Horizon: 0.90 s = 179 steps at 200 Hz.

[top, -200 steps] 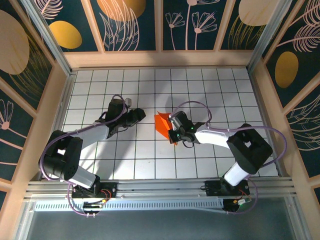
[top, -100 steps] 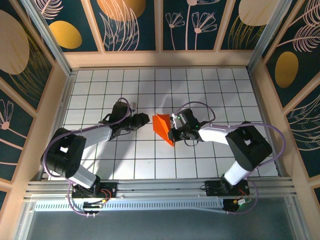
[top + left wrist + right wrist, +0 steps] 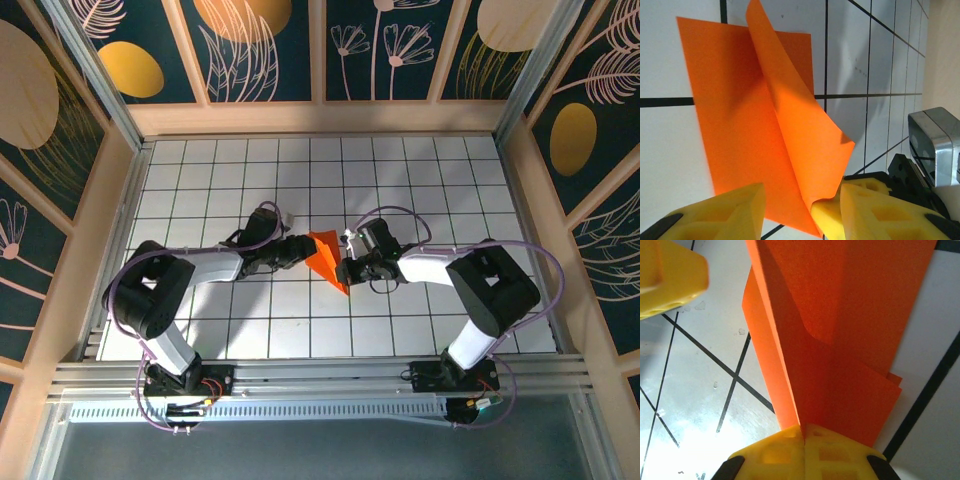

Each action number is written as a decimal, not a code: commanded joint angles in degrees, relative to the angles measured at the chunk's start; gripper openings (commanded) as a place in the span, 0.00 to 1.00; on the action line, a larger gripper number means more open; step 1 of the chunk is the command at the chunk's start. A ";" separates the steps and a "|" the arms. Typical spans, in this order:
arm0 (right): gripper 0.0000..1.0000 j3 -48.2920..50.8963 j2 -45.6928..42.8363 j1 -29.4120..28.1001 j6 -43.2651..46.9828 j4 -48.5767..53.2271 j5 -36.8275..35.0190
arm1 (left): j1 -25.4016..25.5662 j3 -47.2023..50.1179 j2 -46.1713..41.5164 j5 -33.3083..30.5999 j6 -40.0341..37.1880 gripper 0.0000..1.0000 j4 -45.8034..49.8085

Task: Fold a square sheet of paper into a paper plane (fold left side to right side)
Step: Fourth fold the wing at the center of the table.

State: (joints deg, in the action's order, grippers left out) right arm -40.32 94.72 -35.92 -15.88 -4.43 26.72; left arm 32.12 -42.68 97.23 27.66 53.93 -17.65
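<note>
Right gripper (image 3: 804,435) pinches shut on the orange sheet (image 3: 735,130), apparently steadying its raised flap for the half-open, empty left gripper (image 3: 800,215).

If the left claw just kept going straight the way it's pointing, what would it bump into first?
The orange paper: its raised flap stands right ahead of the open left gripper. Behind it, probably the right gripper, which is pinching that sheet.

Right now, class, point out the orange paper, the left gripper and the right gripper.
orange paper (image 3: 725,130): left wrist view, on its flat lower layer.
left gripper (image 3: 801,202): left wrist view, midway between its yellow fingertips.
right gripper (image 3: 804,432): right wrist view, where its shut fingertips pinch the orange paper.
</note>
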 commanded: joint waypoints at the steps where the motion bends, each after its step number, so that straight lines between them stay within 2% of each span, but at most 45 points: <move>1: 0.00 1.16 0.91 0.53 -0.99 -1.55 1.82 | 0.91 -1.98 2.53 0.35 1.52 0.43 -2.64; 107: 0.00 1.30 1.60 0.73 -0.97 -1.79 2.28 | 2.39 -5.99 8.43 -1.98 2.08 0.44 -1.01; 179: 0.00 1.26 1.61 0.68 -0.66 -1.64 2.42 | 2.48 -8.65 10.76 -5.84 -0.20 0.45 6.84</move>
State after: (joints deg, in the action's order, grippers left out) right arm -39.83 95.48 -35.66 -16.82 -5.67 28.42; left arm 34.30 -49.67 106.21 24.45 55.29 -15.55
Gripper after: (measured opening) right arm 0.047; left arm 0.447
